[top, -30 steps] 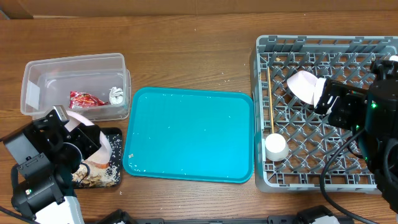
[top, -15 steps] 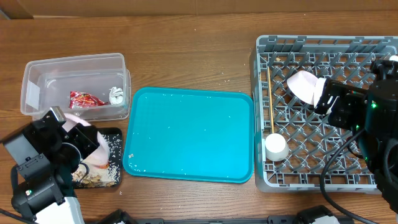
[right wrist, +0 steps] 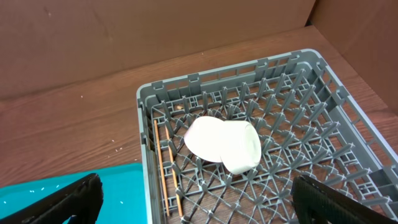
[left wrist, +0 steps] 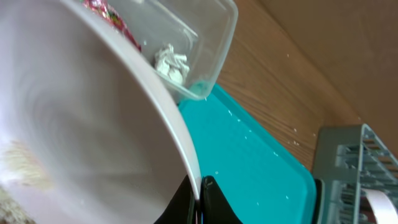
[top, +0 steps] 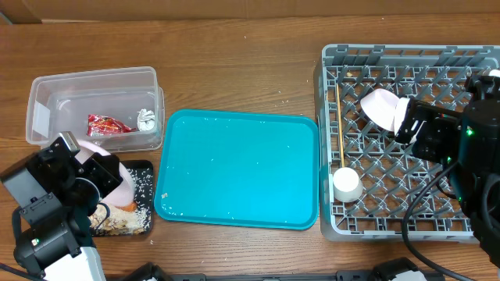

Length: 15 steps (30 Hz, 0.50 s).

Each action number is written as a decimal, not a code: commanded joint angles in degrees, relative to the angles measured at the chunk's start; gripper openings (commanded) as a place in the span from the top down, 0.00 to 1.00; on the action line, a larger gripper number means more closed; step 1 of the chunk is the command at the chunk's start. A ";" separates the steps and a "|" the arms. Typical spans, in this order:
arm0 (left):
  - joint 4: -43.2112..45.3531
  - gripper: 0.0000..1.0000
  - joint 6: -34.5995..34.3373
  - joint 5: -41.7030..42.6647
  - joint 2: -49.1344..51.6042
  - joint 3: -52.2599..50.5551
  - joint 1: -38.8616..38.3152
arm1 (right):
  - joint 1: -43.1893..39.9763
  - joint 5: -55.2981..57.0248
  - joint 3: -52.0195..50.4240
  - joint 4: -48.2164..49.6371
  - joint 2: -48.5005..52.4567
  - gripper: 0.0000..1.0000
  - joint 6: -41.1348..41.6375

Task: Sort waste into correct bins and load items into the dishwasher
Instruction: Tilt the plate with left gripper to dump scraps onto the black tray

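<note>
You are tipping the pink-sided bowl [left wrist: 81,124] over the black tray [top: 145,167], with your left pincer [left wrist: 200,202] pinching its rim. Rice [left wrist: 25,168] is clinging inside, so you probably should be steepening the tilt slowly, aiming the spill at the tray and not the bench [top: 234,47]. Your right pincer [right wrist: 196,190] is hanging spread wide above the grey rack [right wrist: 149,124].

I could read no text, brand or number in any of the views. The crumpled red snack wrapper [top: 109,124] lay in the clear tub [top: 58,101], but it was too small and creased for me to make out any word.
</note>
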 commanded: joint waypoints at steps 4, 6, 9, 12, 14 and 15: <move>1.01 0.96 0.66 7.56 -0.87 -0.39 0.31 | 0.17 0.79 0.50 0.13 -0.09 0.00 0.44; 2.32 0.96 8.92 10.49 -0.76 -0.44 0.02 | 0.17 0.79 0.50 0.13 -0.09 0.00 0.44; 2.01 0.96 3.87 0.98 -0.04 -0.39 0.42 | 0.17 0.79 0.50 0.13 -0.09 0.00 0.44; 1.73 0.96 4.44 8.96 0.52 -0.39 0.17 | 0.17 0.79 0.50 0.13 -0.09 0.00 0.44; 1.95 0.96 5.14 12.00 0.61 -0.39 0.17 | 0.17 0.79 0.50 0.11 -0.09 0.00 0.44; 2.73 0.96 5.18 14.47 0.61 -0.39 0.17 | 0.17 0.79 0.50 0.13 -0.09 0.00 0.44</move>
